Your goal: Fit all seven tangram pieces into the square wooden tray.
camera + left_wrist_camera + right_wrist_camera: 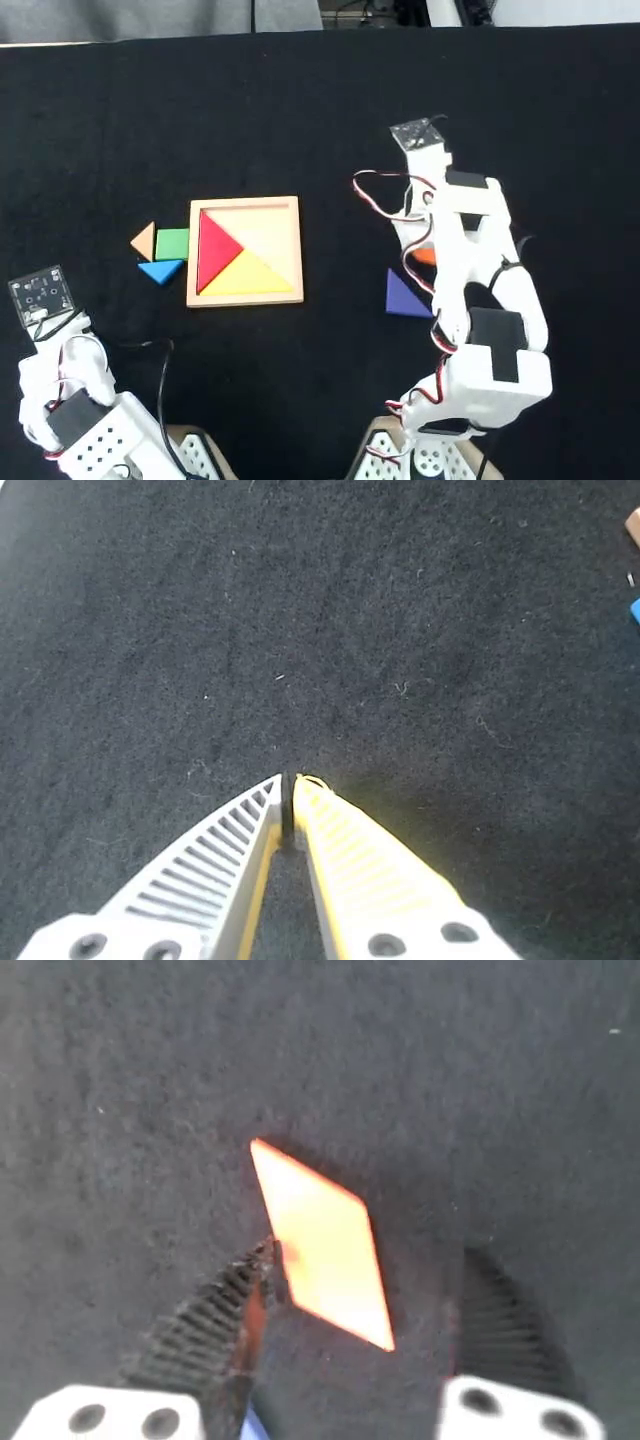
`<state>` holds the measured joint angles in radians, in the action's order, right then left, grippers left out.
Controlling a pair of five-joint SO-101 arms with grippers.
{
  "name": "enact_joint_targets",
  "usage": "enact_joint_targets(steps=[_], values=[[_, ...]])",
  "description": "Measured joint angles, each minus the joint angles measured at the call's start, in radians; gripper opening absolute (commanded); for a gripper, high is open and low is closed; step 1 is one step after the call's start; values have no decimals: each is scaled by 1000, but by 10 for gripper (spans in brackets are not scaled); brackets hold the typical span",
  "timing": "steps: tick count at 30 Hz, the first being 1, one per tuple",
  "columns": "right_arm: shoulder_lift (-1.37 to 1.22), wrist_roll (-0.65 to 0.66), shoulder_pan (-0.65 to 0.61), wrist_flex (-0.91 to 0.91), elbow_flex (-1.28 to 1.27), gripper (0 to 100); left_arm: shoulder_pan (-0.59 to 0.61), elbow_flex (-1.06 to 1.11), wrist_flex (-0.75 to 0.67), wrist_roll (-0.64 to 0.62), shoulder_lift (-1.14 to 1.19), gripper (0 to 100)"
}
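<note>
Orange parallelogram (322, 1245) lay on the black cloth (120, 1060) between the parted fingers of the right gripper (370, 1260), one fingertip touching its edge. Its long axis ran roughly along the fingers, slightly slanted. It sat well right of the wooden tray (245, 299), nearer the right arm. The left gripper (290, 782) hung pinched together over bare cloth.

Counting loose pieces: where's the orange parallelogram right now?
High view: the orange parallelogram lies on the table right of the wooden tray, beside the purple triangle, inside the open right gripper.
</note>
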<state>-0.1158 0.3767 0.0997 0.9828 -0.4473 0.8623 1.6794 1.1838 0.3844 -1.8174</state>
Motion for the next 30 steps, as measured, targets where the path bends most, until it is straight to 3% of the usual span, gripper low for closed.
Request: enact_joint_targets(steps=[15, 26, 30], values=[[-32, 49, -35, -34, 0, 243, 0, 0, 0, 0, 0, 30], [-124, 103, -3, -40, 61, 11, 0, 0, 0, 0, 0, 30], [-124, 104, -3, -26, 75, 11, 0, 0, 0, 0, 0, 30]])
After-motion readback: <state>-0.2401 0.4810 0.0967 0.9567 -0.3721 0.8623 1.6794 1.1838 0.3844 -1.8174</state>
